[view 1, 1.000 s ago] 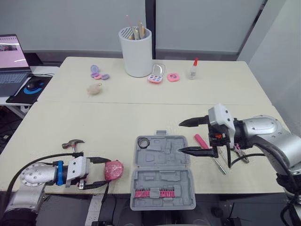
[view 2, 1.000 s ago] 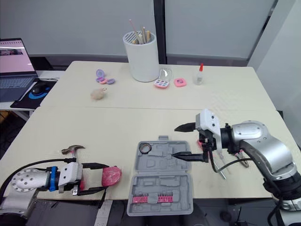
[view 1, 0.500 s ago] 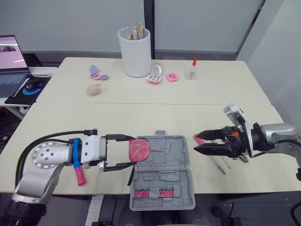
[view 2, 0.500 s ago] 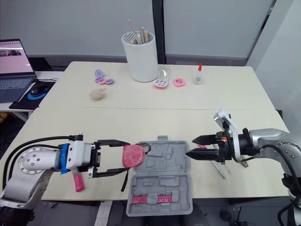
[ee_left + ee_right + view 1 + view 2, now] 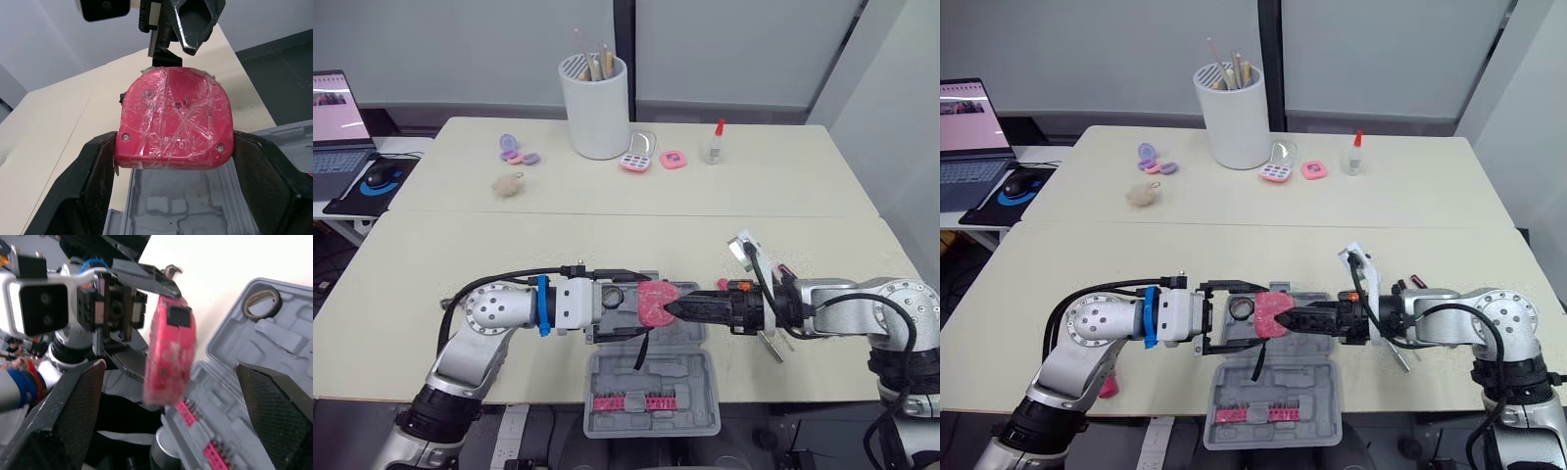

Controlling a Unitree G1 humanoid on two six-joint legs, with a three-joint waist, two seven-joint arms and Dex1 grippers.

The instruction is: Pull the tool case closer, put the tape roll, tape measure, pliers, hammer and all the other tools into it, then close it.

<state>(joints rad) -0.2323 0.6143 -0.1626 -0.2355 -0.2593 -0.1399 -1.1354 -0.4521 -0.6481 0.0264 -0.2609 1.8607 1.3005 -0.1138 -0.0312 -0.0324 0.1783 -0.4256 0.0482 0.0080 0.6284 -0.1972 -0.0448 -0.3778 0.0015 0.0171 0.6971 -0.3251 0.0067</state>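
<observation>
The red tape measure (image 5: 656, 302) hangs over the far half of the open grey tool case (image 5: 651, 382), with my left gripper (image 5: 1268, 313) shut on it. In the left wrist view the fingers (image 5: 98, 161) press against both sides of the tape measure (image 5: 173, 122). My right gripper (image 5: 680, 308) reaches in from the right, open, its tips right at the tape measure (image 5: 168, 352). The tape roll (image 5: 262, 303) lies in a far corner pocket of the case. The hammer's pink handle (image 5: 1108, 385) sits at the front left edge. Pliers (image 5: 778, 272) and a screwdriver (image 5: 771, 345) lie under my right arm.
A pink bit strip (image 5: 631, 402) lies in the case's near half. At the table's back stand a white pot of sticks (image 5: 599, 108), a glue bottle (image 5: 716, 145), small compacts (image 5: 638, 162) and a fluffy ball (image 5: 511, 185). A laptop (image 5: 337, 117) sits far left.
My left arm carried the tape measure from the table's front left edge rightwards to over the case. My right gripper swung left and now meets it.
</observation>
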